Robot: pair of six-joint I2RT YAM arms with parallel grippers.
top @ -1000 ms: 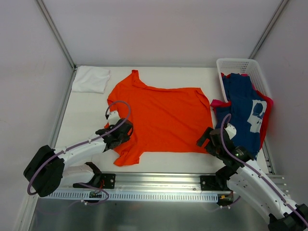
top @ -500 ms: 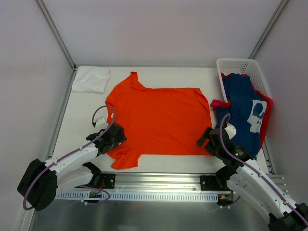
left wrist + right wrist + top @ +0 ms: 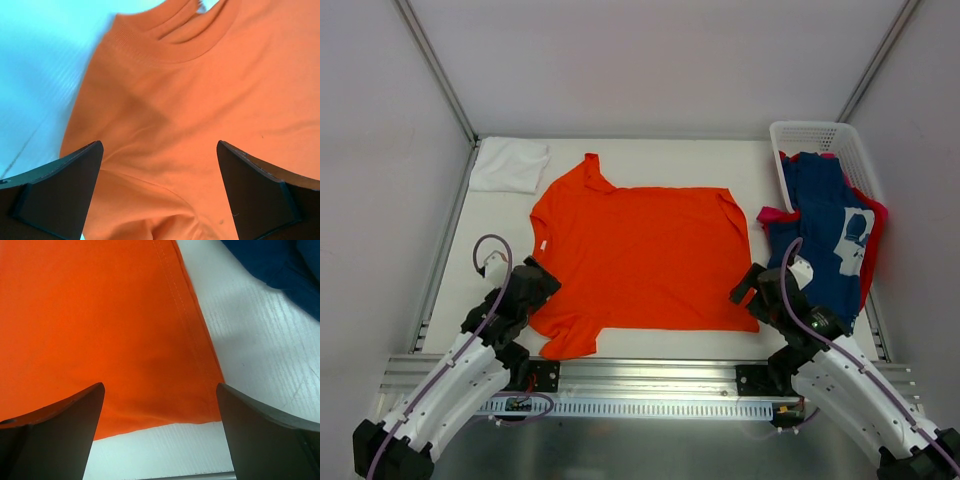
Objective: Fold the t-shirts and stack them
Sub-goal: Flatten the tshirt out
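Note:
The orange t-shirt [image 3: 640,255] lies spread flat mid-table, collar toward the left. My left gripper [image 3: 532,285] hovers open over its near-left sleeve; in the left wrist view the fingers [image 3: 60,185] straddle bare orange cloth [image 3: 200,90] with nothing between them. My right gripper [image 3: 752,290] stands open at the shirt's near-right hem corner [image 3: 100,315]. A folded white t-shirt [image 3: 508,164] rests at the back left. The navy t-shirt [image 3: 830,230] with white print hangs out of the basket over a pink-red one [image 3: 767,214].
A white lattice basket [image 3: 815,135] sits at the back right, the navy and pink-red shirts spilling from it onto the table. A metal rail [image 3: 650,375] runs along the near edge. Walls close in left and right.
My left gripper dragged the orange shirt's sleeve side leftward, then opened and let go, and the arm drew back toward the near left. The right arm stayed put.

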